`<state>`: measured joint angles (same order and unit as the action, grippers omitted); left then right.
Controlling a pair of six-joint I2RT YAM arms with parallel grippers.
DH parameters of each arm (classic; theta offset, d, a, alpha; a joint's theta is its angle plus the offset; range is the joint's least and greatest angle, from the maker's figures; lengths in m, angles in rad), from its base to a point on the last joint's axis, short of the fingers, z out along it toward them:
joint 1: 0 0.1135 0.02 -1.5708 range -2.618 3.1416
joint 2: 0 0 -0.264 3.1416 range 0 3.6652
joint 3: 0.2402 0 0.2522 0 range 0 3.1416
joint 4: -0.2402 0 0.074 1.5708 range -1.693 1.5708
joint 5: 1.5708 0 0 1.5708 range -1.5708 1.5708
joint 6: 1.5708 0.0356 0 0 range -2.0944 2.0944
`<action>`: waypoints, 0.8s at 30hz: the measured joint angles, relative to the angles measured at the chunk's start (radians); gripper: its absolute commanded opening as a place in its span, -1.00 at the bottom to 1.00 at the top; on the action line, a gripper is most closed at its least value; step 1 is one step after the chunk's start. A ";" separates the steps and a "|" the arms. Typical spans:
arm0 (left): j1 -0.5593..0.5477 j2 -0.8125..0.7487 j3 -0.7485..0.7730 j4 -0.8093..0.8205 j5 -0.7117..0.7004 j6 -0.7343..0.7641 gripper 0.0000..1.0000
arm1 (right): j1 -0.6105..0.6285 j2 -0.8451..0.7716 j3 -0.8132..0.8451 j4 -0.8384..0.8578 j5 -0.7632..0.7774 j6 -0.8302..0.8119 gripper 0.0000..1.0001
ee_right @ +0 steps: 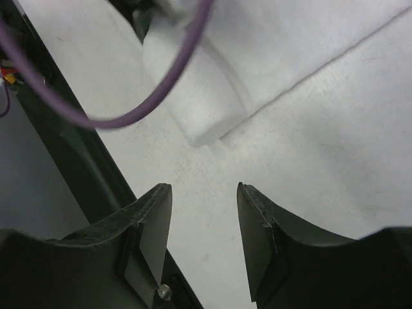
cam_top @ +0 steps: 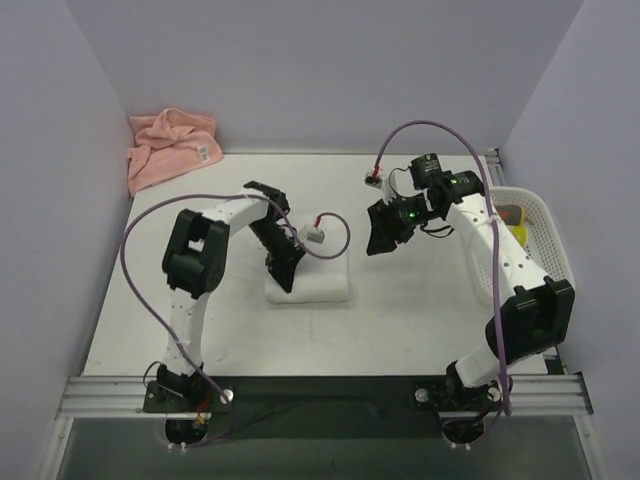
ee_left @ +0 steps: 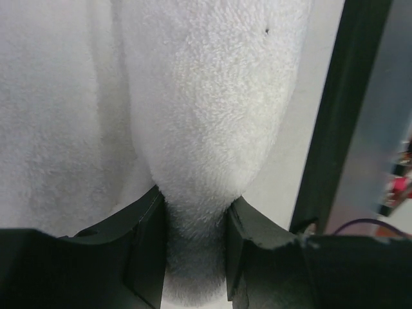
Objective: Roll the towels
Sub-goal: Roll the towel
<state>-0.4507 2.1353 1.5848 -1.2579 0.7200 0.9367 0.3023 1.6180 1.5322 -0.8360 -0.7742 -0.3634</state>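
The white towel (cam_top: 318, 282) lies in a thick folded bundle at the middle of the table. My left gripper (cam_top: 283, 272) comes down on its left end. In the left wrist view the left gripper (ee_left: 195, 248) is shut on a plump fold of the white towel (ee_left: 212, 96), which bulges out between the fingers. The salmon-pink towel (cam_top: 170, 148) lies crumpled in the far left corner, small white tag showing. My right gripper (cam_top: 383, 236) hovers right of the white towel; the right gripper (ee_right: 203, 190) stands open over bare table, with the white towel's (ee_right: 206, 109) end ahead of it.
A white mesh basket (cam_top: 548, 232) stands at the right edge, with something yellow and orange inside. A purple cable (ee_right: 129, 116) loops across the right wrist view. Grey walls enclose the table on three sides, and a metal rail (cam_top: 320, 392) runs along the near edge.
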 measured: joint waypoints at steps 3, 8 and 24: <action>0.034 0.142 0.153 -0.150 0.058 -0.013 -0.50 | 0.039 -0.103 -0.112 0.017 0.031 -0.007 -0.11; 0.066 0.293 0.324 -0.310 0.114 -0.037 -0.30 | 0.192 -0.198 -0.224 0.072 0.159 -0.042 0.34; 0.069 0.348 0.389 -0.348 0.121 -0.056 -0.20 | 0.601 0.070 -0.390 0.578 0.689 -0.407 0.48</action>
<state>-0.3820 2.4836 1.9736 -1.6054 0.8410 0.8810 0.9035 1.6878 1.1419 -0.2584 -0.0853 -0.7700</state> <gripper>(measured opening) 0.424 0.749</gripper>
